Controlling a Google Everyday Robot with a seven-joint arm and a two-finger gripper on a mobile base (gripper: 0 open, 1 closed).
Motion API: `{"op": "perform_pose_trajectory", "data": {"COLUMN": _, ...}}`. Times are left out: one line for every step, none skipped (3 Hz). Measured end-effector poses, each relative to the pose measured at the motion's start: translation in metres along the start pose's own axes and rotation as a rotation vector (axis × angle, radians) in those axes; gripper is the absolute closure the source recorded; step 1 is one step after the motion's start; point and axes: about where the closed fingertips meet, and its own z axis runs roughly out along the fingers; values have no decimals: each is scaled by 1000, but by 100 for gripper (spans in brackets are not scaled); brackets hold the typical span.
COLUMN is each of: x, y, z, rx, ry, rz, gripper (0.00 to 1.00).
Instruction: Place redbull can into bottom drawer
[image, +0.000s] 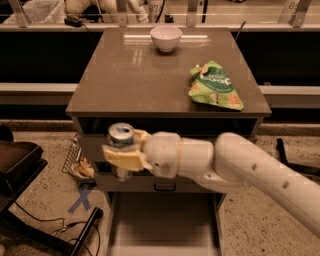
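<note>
- Camera view: the can (120, 135) stands upright in the air, in front of the cabinet's (80, 142) left front, just under the top's edge; its silver top and pull-tab face up
- It hangs above the left part of the drawer (160, 225), well apart from the drawer floor and not inside it
- The gripper (122, 159) is clamped on the can's lower body: pale yellow fingers (114, 156) press against its sides, held only as far apart as the can is wide
- The can's base is just visible below the fingers
- The white arm (235, 167) reaches in from the right, across the cabinet's upper drawer fronts; one dark handle (165, 188) shows under it
- The drawer is pulled out toward the camera, below the arm
- On the tabletop (130, 75), a white bowl (166, 37) sits at the back and a green bag (215, 86) lies near the right edge, well apart from each other
- A blue tape cross (81, 202) marks the floor left of the drawer
</note>
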Motion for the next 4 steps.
{"op": "perform_pose_trajectory", "data": {"x": 43, "y": -6, "z": -57, "rx": 95, "ry": 89, "rz": 70, "gripper": 100}}
{"op": "perform_pose_trajectory", "data": {"x": 98, "y": -37, "z": -103, "rx": 242, "ry": 271, "rz": 145, "gripper": 100}}
{"op": "perform_pose_trajectory", "data": {"x": 117, "y": -51, "z": -130, "rx": 302, "ry": 307, "rz": 181, "gripper": 100}}
{"op": "perform_pose_trajectory", "data": {"x": 117, "y": -51, "z": -128, "rx": 299, "ry": 301, "rz": 180, "gripper": 100}}
